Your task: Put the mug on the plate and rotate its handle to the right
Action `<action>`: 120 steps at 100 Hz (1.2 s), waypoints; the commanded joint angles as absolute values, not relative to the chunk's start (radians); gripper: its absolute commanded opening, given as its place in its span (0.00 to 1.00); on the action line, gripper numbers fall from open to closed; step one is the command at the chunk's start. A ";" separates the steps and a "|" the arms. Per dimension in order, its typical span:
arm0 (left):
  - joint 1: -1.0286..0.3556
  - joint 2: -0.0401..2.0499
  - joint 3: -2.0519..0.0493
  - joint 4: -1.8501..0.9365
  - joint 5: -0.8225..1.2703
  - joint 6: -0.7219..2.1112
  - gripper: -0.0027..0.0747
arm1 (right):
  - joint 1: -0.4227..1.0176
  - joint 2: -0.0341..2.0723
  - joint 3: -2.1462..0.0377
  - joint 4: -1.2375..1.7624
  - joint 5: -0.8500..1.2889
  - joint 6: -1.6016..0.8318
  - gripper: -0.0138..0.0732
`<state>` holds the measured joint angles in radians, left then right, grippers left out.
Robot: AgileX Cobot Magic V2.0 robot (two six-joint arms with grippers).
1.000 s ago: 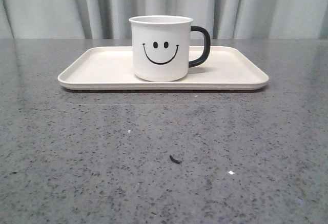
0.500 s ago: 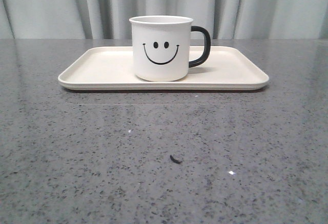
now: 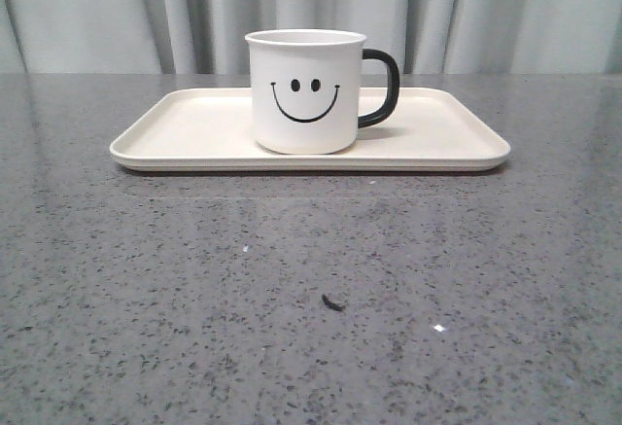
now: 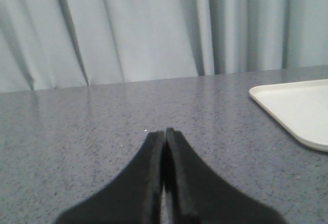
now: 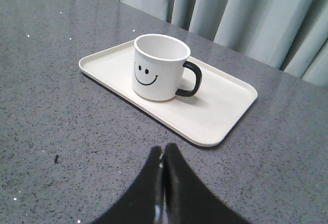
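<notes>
Mug (image 3: 305, 91) upright on plate (image 3: 194, 128), handle (image 3: 381, 88) right; smiley print only, no lettering. Both tools closed, empty.

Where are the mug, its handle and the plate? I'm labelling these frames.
mug (image 3: 305, 94), front view, on its white side wall at the smiley.
handle (image 3: 389, 87), front view, on the black loop's outer curve.
plate (image 3: 447, 133), front view, on its bare floor right of the mug.

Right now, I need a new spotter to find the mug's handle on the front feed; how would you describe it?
Start at the cream plate lying across the far part of the grey table. The white mug with the black smile stands on it. The handle is the glossy black loop on the mug's right side, the only black part sticking out.
</notes>
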<state>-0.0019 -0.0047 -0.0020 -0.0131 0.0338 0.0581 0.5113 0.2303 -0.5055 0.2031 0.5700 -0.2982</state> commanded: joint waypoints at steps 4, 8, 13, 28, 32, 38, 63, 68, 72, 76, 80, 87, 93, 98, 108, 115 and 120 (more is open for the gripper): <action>0.043 -0.038 0.009 -0.030 -0.092 0.057 0.01 | 0.508 0.240 -0.527 0.211 0.486 -0.300 0.08; 0.054 -0.038 0.009 -0.030 -0.062 0.057 0.01 | 0.508 0.240 -0.527 0.211 0.486 -0.300 0.08; 0.065 -0.038 0.009 -0.030 -0.049 0.057 0.01 | 0.508 0.241 -0.527 0.211 0.487 -0.300 0.08; 0.087 -0.038 0.009 -0.030 -0.021 0.054 0.01 | 0.508 0.242 -0.527 0.211 0.487 -0.300 0.08; 0.087 -0.038 0.009 -0.030 -0.021 0.054 0.01 | 0.508 0.242 -0.527 0.211 0.487 -0.300 0.08; 0.087 -0.038 0.009 -0.030 -0.021 0.054 0.01 | 0.508 0.242 -0.527 0.211 0.487 -0.300 0.08; 0.085 -0.038 0.009 -0.030 -0.023 0.054 0.01 | 0.508 0.242 -0.527 0.211 0.487 -0.300 0.08; 0.085 -0.038 0.009 -0.030 -0.023 0.054 0.01 | 0.508 0.242 -0.527 0.211 0.487 -0.300 0.08; 0.085 -0.038 0.009 -0.030 -0.023 0.054 0.01 | 0.508 0.242 -0.527 0.211 0.487 -0.300 0.08; 0.085 -0.038 0.009 -0.030 -0.023 0.054 0.01 | 0.508 0.242 -0.527 0.211 0.487 -0.300 0.08; 0.085 -0.038 0.009 -0.030 -0.023 0.054 0.01 | 0.508 0.242 -0.527 0.211 0.487 -0.300 0.08; 0.085 -0.038 0.009 -0.030 -0.023 0.054 0.01 | 0.508 0.242 -0.527 0.211 0.487 -0.300 0.08; 0.085 -0.038 0.009 -0.030 -0.023 0.054 0.01 | 0.508 0.242 -0.527 0.211 0.487 -0.300 0.08; 0.085 -0.038 0.009 -0.030 -0.023 0.054 0.01 | 0.508 0.242 -0.527 0.211 0.487 -0.300 0.08; 0.085 -0.038 0.009 -0.030 -0.023 0.054 0.01 | 0.508 0.242 -0.527 0.211 0.487 -0.300 0.08; 0.085 -0.038 0.009 -0.030 -0.023 0.054 0.01 | 0.508 0.242 -0.527 0.211 0.487 -0.300 0.08; 0.085 -0.038 0.009 -0.030 -0.023 0.054 0.01 | 0.508 0.242 -0.527 0.211 0.487 -0.300 0.08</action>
<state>0.0817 -0.0047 0.0049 -0.0201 0.0514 0.0581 0.5113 0.2303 -0.5034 0.2031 0.5700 -0.2982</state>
